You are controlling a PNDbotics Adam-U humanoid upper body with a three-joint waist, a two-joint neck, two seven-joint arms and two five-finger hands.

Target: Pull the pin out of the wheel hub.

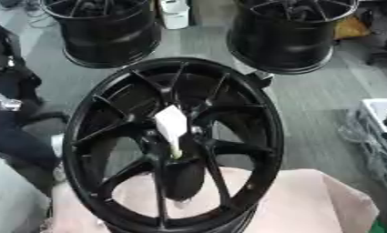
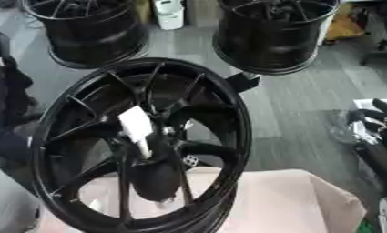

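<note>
A black multi-spoke wheel hub [image 1: 228,109] stands tilted at the middle, its lower rim resting on a pale pink surface [image 1: 308,205]. A white pin [image 1: 171,125] sticks out of the hub's centre towards me, its tip pointing down. My right hand [image 2: 374,119] shows at the right edge, well clear of the hub, with black fingers spread and holding nothing. A black arm with a silver joint [image 1: 5,103] runs down the left edge beside the rim; its hand shows there too.
Two more black wheels stand on the grey floor behind, one at the back left [image 1: 109,32] and one at the back right [image 1: 288,36]. A white container [image 1: 174,13] sits between them. A white box [image 1: 379,113] with clear wrap lies at the right.
</note>
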